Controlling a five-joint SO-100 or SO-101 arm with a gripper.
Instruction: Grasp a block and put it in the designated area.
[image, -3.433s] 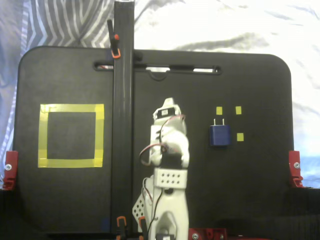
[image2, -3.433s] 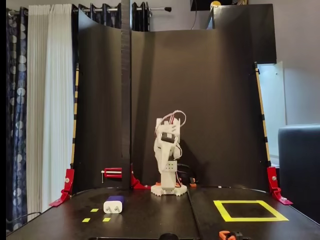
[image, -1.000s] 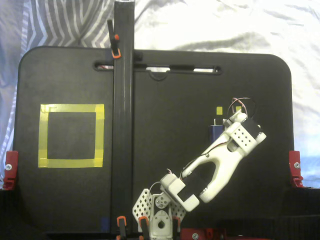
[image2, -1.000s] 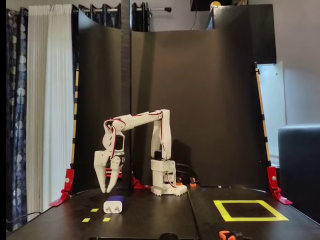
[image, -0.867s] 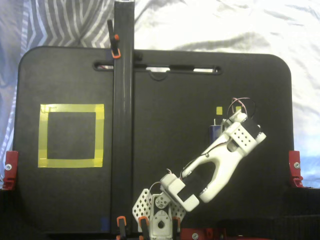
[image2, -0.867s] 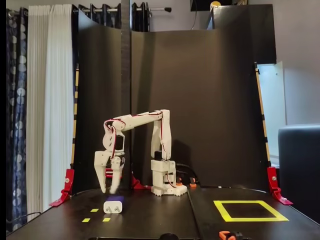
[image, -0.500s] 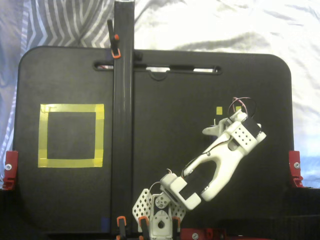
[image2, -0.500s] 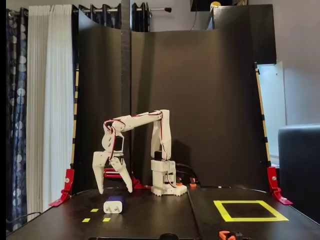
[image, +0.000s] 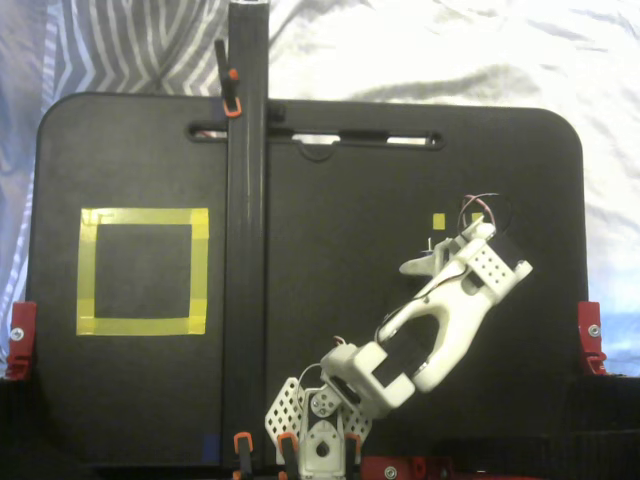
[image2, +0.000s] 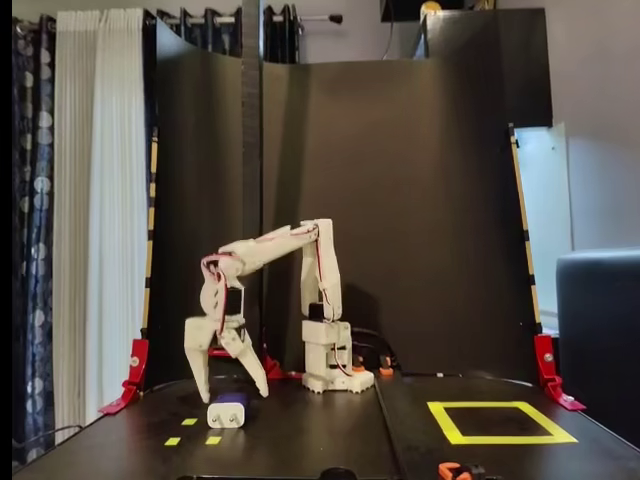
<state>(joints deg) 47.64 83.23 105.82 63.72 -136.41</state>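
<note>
The claw, spread wide, hangs just above the block.

One fixed view looks straight down on the black board from well above, with the gripper in the right half and the yellow tape square far to its left, past a dark vertical post. The other fixed view stands low at the board's front edge and faces the arm head-on, so the gripper sits left of centre and the tape square lies to its right. Both views share the board, the arm and the tape square, mirrored left to right.
</note>
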